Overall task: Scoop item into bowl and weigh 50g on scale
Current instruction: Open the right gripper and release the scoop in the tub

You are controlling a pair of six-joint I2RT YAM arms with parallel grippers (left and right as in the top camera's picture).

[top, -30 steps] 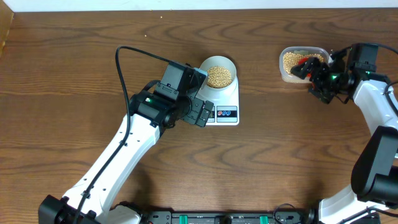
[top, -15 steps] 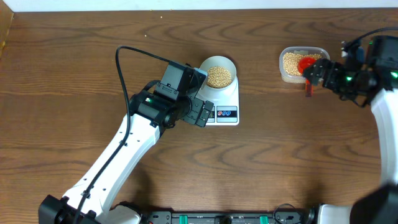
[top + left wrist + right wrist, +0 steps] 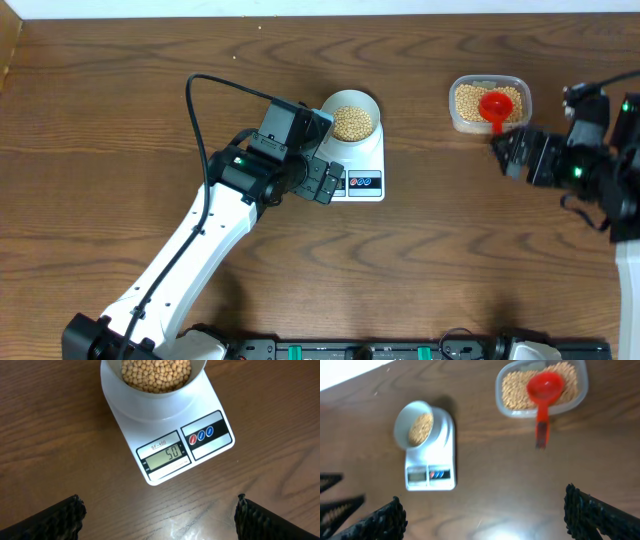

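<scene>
The pale bowl [image 3: 352, 118] holds tan beans [image 3: 352, 123] and stands on the white scale [image 3: 362, 160]. In the left wrist view the bowl [image 3: 150, 385] sits on the scale [image 3: 170, 440], whose display reads 50. My left gripper [image 3: 322, 180] [image 3: 157, 520] is open and empty just left of the scale's front. My right gripper [image 3: 512, 155] [image 3: 482, 515] is open and empty, in front of the clear tub [image 3: 488, 103]. A red scoop [image 3: 497, 107] rests in the tub on more beans, its handle over the front rim; it shows in the right wrist view [image 3: 542, 397].
The clear tub [image 3: 542, 387] of beans stands at the back right. The scale [image 3: 431, 455] and bowl [image 3: 415, 422] show far left in the right wrist view. A black cable [image 3: 215, 85] loops over the left arm.
My right gripper has let go of the red scoop, leaving it in the tub, and pulled back toward the front right. The left arm has not moved.
</scene>
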